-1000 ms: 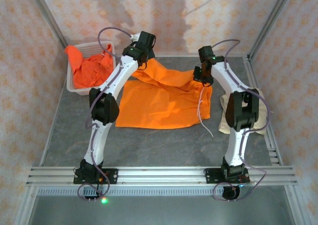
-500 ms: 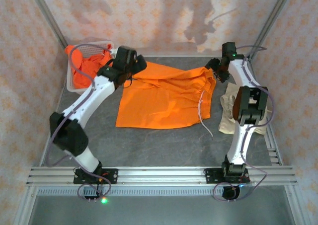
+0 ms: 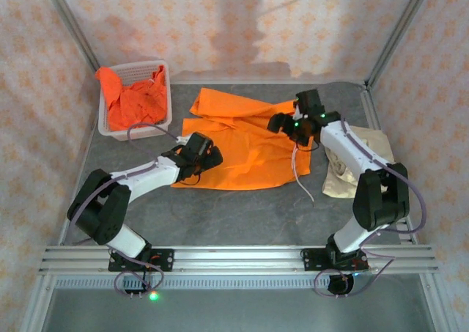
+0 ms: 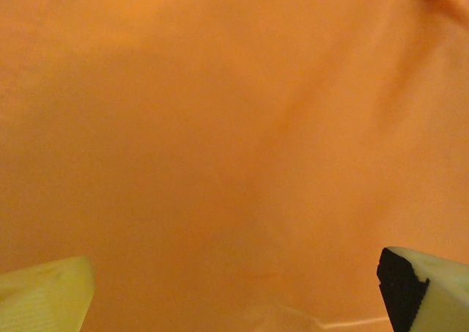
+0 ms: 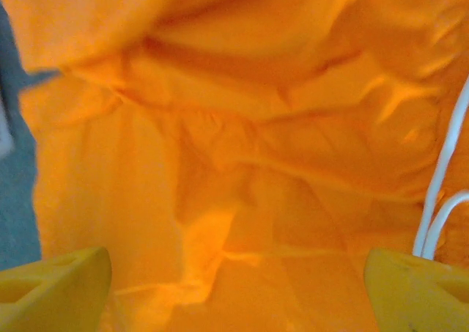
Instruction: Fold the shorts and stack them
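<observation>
A bright orange pair of shorts (image 3: 249, 145) lies spread flat on the grey table, its far edge rumpled. My left gripper (image 3: 212, 156) hovers low over its near left part, open, and the left wrist view has smooth orange cloth (image 4: 234, 127) under wide-apart fingertips (image 4: 44, 295). My right gripper (image 3: 273, 123) is open above the wrinkled right part (image 5: 242, 163), beside the white drawstring (image 5: 440, 200). Neither holds anything. A beige pair of shorts (image 3: 352, 167) lies at the right, partly under the right arm. More orange shorts (image 3: 132, 101) fill the basket.
The white mesh basket (image 3: 136, 133) stands at the far left corner. The white drawstring (image 3: 299, 172) trails off the orange shorts toward the near side. Metal frame posts and papered walls enclose the table; a rail runs along the near edge.
Both grippers opened and let go of the orange shorts' far edge, which dropped flat. The left arm swung down to the near left part; the right moved in over the right part.
</observation>
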